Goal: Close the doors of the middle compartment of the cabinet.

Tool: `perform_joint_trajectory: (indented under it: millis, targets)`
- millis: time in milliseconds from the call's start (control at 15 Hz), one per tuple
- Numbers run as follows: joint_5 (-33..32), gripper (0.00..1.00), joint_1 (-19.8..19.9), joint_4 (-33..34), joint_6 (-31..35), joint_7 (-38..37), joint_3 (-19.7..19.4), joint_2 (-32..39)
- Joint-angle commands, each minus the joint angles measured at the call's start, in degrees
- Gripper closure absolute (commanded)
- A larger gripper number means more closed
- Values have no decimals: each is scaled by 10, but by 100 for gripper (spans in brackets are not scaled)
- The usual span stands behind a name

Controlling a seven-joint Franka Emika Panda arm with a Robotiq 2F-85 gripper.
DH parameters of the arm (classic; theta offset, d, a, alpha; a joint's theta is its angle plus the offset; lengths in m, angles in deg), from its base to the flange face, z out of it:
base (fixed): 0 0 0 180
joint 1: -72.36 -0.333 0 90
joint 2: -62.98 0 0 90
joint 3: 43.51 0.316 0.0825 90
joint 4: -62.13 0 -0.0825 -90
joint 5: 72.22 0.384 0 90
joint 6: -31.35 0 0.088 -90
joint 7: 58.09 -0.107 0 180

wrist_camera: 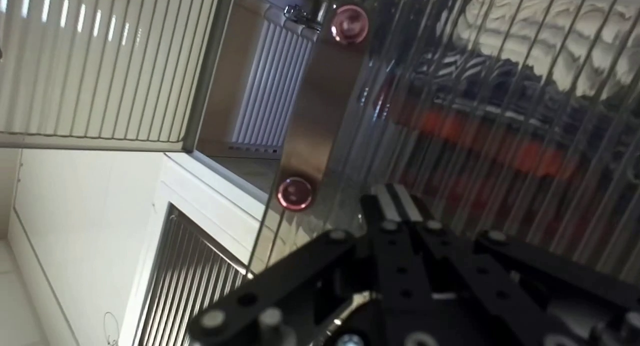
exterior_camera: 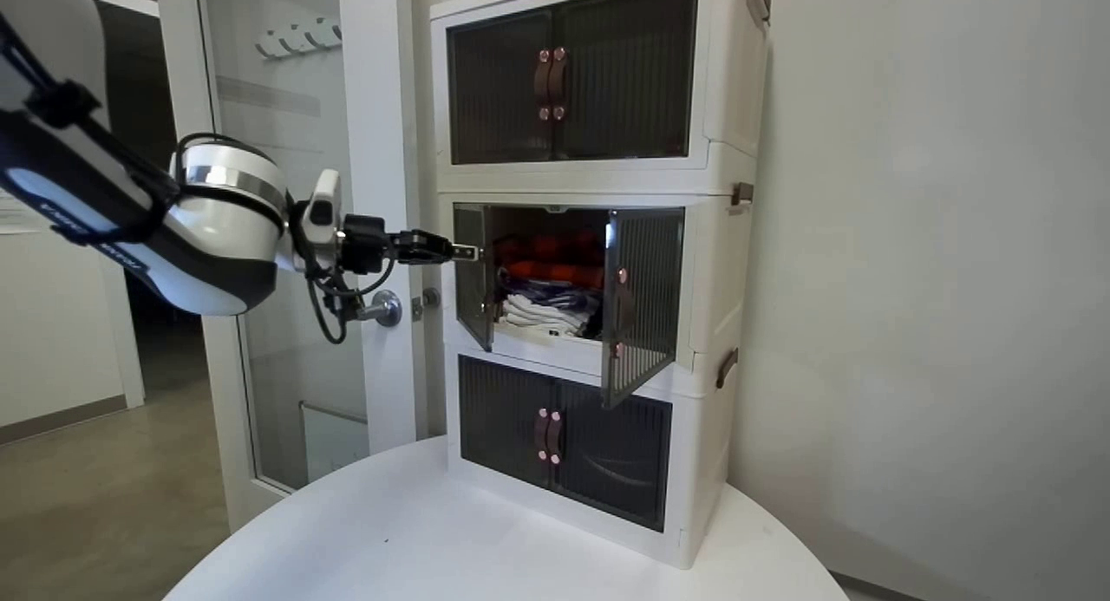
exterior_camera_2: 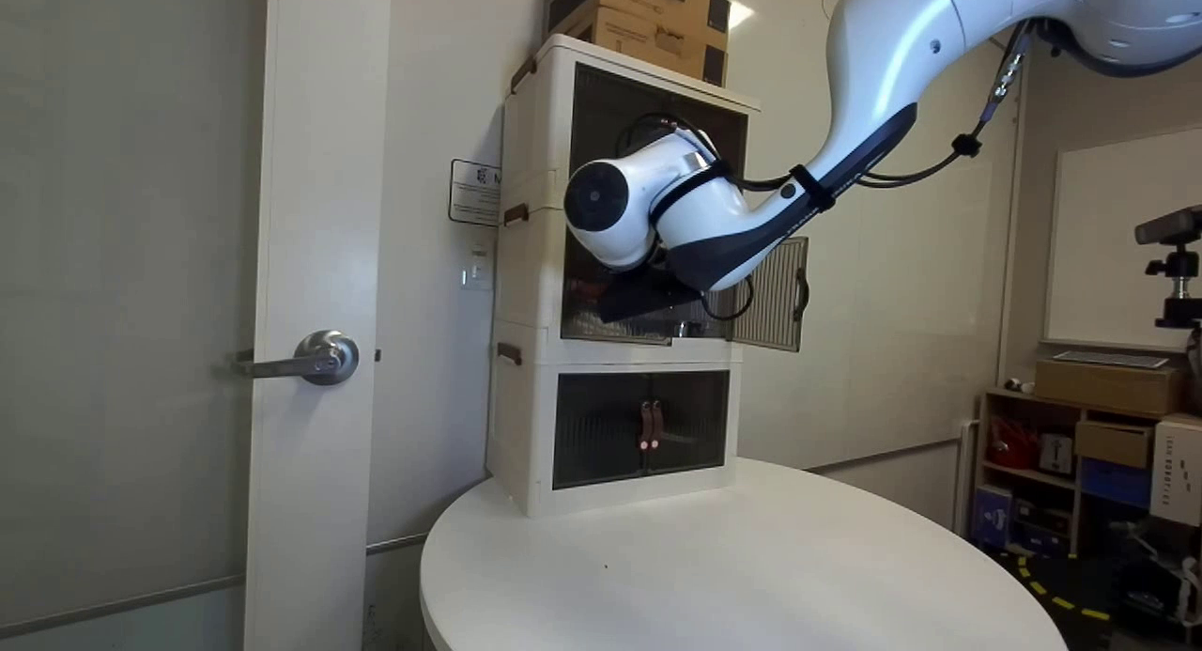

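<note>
The cabinet [exterior_camera: 724, 263] is a white three-level stack. Its middle compartment has both ribbed, see-through doors swung outward. In an exterior view, the left door [exterior_camera: 473, 280] is partly open and the right door [exterior_camera: 646, 302] stands further out. The right door also shows in an exterior view [exterior_camera_2: 775, 294]. My gripper [exterior_camera: 468, 252] is shut and empty, with its tips at the left door's outer face; contact cannot be told. In the wrist view, the fingertips [wrist_camera: 398, 202] are beside this door's brown handle [wrist_camera: 320, 106], and the right door [wrist_camera: 100, 61] is at upper left.
Folded clothes [exterior_camera: 551, 293] lie inside the middle compartment. The upper doors [exterior_camera: 624, 72] and lower doors [exterior_camera: 607, 445] are closed. The cabinet stands on a white round table [exterior_camera_2: 751, 557]. Cardboard boxes [exterior_camera_2: 657, 31] sit on top. A room door with a lever handle [exterior_camera: 381, 309] is behind the arm.
</note>
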Motion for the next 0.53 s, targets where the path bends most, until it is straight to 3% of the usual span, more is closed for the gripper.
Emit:
perform_joint_trajectory:
  millis: [0, 467]
  targets:
    - [-23, 100, 23, 37, 23, -26, -2, 20]
    - [-31, 100, 51, 98, 93, -23, -7, 56]
